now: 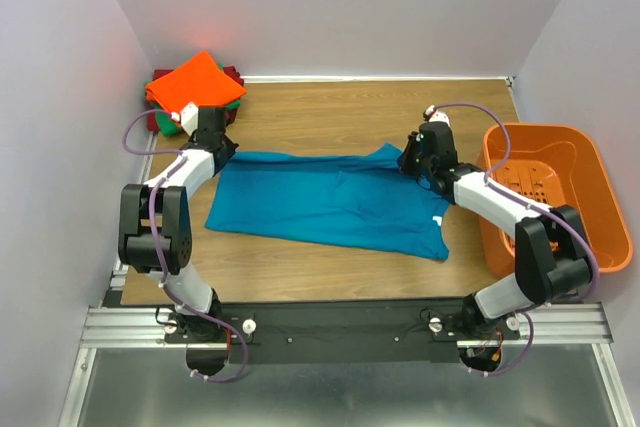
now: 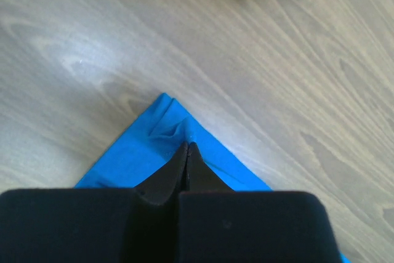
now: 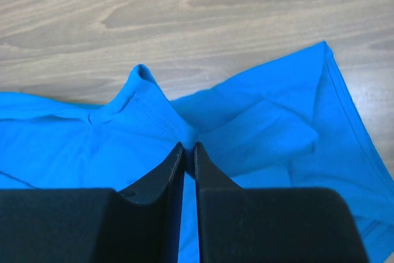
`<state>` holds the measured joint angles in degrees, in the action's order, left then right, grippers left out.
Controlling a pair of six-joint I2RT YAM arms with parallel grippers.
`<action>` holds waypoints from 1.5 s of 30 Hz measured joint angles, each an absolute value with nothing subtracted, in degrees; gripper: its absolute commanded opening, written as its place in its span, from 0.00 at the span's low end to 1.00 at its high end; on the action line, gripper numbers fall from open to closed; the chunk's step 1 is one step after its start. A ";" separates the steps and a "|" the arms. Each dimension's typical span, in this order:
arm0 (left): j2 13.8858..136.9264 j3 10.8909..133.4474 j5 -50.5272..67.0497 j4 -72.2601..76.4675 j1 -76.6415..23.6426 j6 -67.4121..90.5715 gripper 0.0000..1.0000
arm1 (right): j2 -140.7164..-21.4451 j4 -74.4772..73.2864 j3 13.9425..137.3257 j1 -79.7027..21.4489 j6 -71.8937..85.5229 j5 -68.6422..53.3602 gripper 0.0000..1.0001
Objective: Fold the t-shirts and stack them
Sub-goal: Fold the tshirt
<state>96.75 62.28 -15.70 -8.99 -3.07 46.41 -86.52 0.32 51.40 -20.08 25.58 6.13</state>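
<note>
The blue shirt point(image 1: 330, 205) lies on the table point(image 1: 300, 117) except for its far edge, held up and stretched between the two grippers. The left gripper point(image 2: 186, 151) is pinched shut on its corner, and the right gripper point(image 3: 188, 149) on a puckered hem. The cloth looks light and limp and will likely sag, so corner holds suit it.

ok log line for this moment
left gripper shut on teal t-shirt corner | right gripper shut on teal t-shirt edge | folded stack far left

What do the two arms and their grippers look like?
The left arm and right arm have black joints and white links, with a purple cable looped along each. The left gripper and right gripper are black and boxy, tapering to thin wedges.
</note>
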 measured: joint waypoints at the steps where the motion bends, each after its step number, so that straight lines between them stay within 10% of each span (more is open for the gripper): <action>1: 96.36 61.56 -15.53 -8.86 -3.07 46.70 0.00 | -85.93 0.30 50.57 -20.23 25.78 6.17 0.17; 21: 87.22 48.34 -14.48 -4.67 -2.31 49.76 0.00 | -77.10 0.08 38.11 -24.43 31.05 6.07 0.20; 27: 86.28 44.62 -13.93 -2.57 -2.20 50.39 0.00 | -74.70 0.08 36.29 -24.45 31.55 4.89 0.36; 32: 85.23 43.07 -12.99 -0.93 -1.63 50.43 0.08 | -72.84 -0.62 35.53 -24.64 31.90 3.75 0.55; 45: 79.68 41.34 -11.77 0.58 -0.82 50.43 0.25 | -82.94 -9.08 46.65 -24.69 32.56 12.99 0.55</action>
<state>79.68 41.34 -11.77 0.58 -0.82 50.43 -82.94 -9.08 46.65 -24.69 32.56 12.99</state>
